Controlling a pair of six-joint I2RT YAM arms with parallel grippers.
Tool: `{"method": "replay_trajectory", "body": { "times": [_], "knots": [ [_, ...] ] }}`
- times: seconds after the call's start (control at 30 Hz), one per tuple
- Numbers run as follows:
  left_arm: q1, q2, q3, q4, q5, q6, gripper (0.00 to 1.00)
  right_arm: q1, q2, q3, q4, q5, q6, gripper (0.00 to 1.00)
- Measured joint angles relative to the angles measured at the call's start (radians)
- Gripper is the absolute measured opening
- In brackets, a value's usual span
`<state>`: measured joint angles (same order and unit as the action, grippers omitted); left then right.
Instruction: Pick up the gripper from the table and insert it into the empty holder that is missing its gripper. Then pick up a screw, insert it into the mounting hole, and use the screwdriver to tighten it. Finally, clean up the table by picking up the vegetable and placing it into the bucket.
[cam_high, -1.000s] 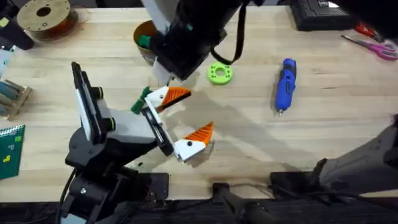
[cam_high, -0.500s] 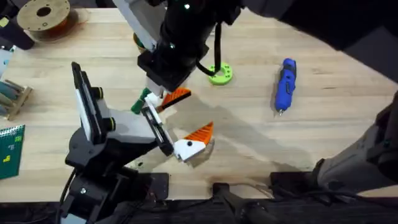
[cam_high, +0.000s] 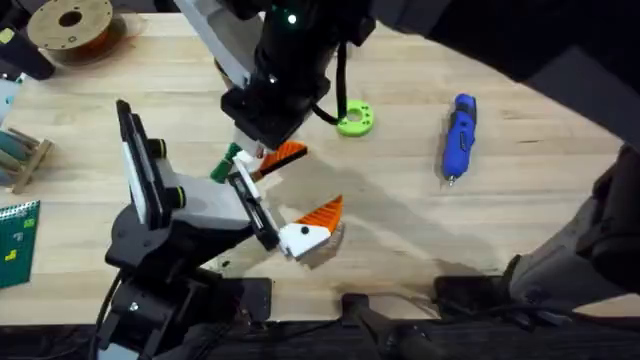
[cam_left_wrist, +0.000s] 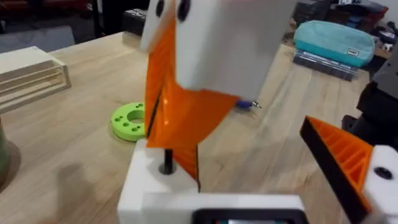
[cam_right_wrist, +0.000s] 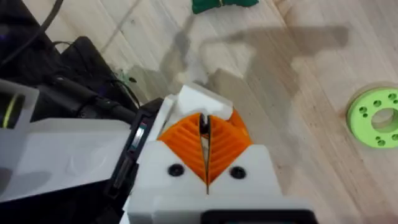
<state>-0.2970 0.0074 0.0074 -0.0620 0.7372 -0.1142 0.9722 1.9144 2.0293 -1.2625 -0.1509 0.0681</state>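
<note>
My left gripper (cam_high: 310, 182) stands open, with a white holder on each side. The near holder carries an orange ribbed pad (cam_left_wrist: 348, 155). My right gripper (cam_right_wrist: 205, 143) reaches across from above, shut on a small black screw. It puts the screw into the mounting hole of the far holder (cam_left_wrist: 155, 186), where the orange gripper already sits. Just left of them on the table lies the dark-green vegetable (cam_high: 225, 160). The blue screwdriver (cam_high: 460, 135) lies to the right. The right arm hides the bucket in the overhead view.
A lime-green ring disc (cam_high: 353, 118) lies between the grippers and the screwdriver. A brown filament spool (cam_high: 70, 25) sits at the back left, a wooden rack (cam_high: 20, 155) and a green board (cam_high: 15, 240) at the left edge. The right arm (cam_high: 520, 60) spans the back right.
The right gripper has come down and to the left, onto the left gripper's far holder. The left arm has stayed still.
</note>
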Motion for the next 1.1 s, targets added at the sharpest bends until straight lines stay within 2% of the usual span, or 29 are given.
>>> {"method": "replay_trajectory", "body": {
  "times": [1.03, 1.07, 1.1],
  "knots": [
    [0.0, 0.0, 0.0, 0.001, 0.0, -0.002, 0.987, 0.001, 0.03, 0.002, 0.013, -0.034, 0.0, 0.007],
    [0.0, 0.0, 0.0, 0.001, 0.0, -0.002, 0.987, 0.001, 0.03, 0.002, 0.013, -0.034, 0.001, 0.017],
    [0.0, 0.0, 0.0, 0.001, 0.0, -0.002, 0.987, 0.001, 0.03, 0.002, 0.013, -0.038, 0.006, 0.131]
  ]
}}
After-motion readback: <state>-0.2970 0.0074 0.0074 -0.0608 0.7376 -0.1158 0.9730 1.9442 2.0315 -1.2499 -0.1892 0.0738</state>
